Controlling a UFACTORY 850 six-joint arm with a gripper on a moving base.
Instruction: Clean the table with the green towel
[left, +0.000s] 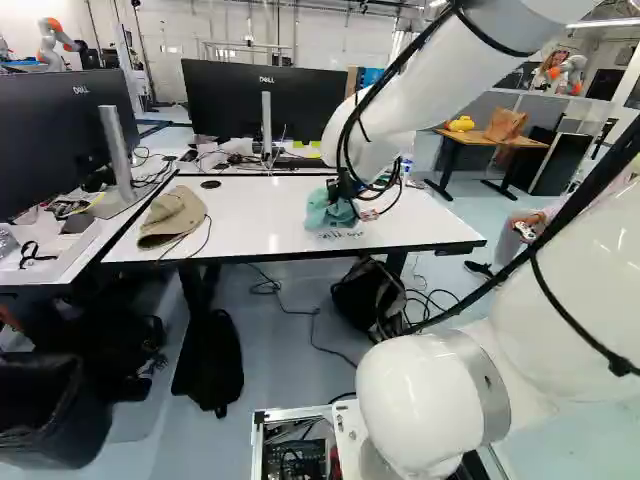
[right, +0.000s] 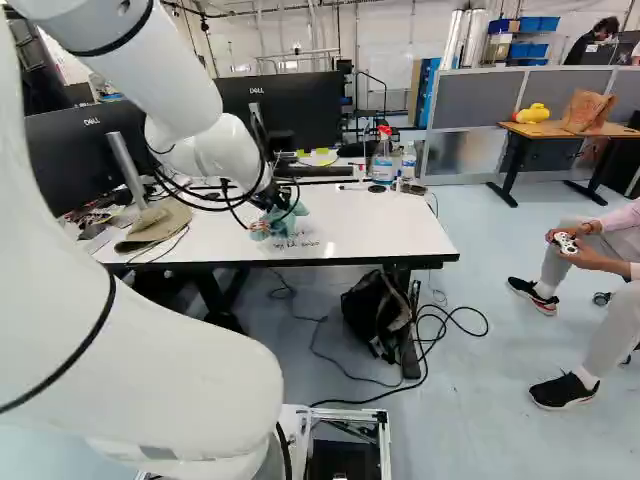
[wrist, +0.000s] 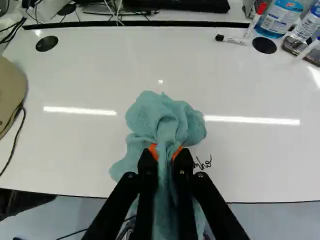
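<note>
Table (left: 260, 230): one, white top, black edge.
Bin (left: 55, 430): one, black, at the left foot of the left base view; contents too dark to tell.
Backpack (right: 375, 312): one, black, on the floor below the table; contents hidden.
Metal-framed box (left: 259, 440): one, open on top, at the foot of the left base view; holds circuit boards and wires.
Paper bag (right: 588, 111): one, brown, on a far wooden-topped desk (right: 560, 130); contents hidden.
Cap (left: 172, 217): one, tan, on the table at the left base view's left.
Towel (wrist: 165, 117): one, blue-green, soft, bunched; over the tabletop close to its near edge. Rounded folds bulge ahead of the fingers, a looser flap spreads to one side, and a creased length runs back between them.
Gripper (right: 268, 199): one, black, orange pads; closed on the gathered towel from two sides, the fingers parted only by the cloth's thickness.
Spray bottle (right: 382, 160): one, red head, blue liquid inside.
Clear bottle (right: 409, 161): one, beside it; clear liquid.
Marker (wrist: 231, 39): one, white, black-capped, near the bottles.
Handwriting (wrist: 202, 163): black, beside the towel.
</note>
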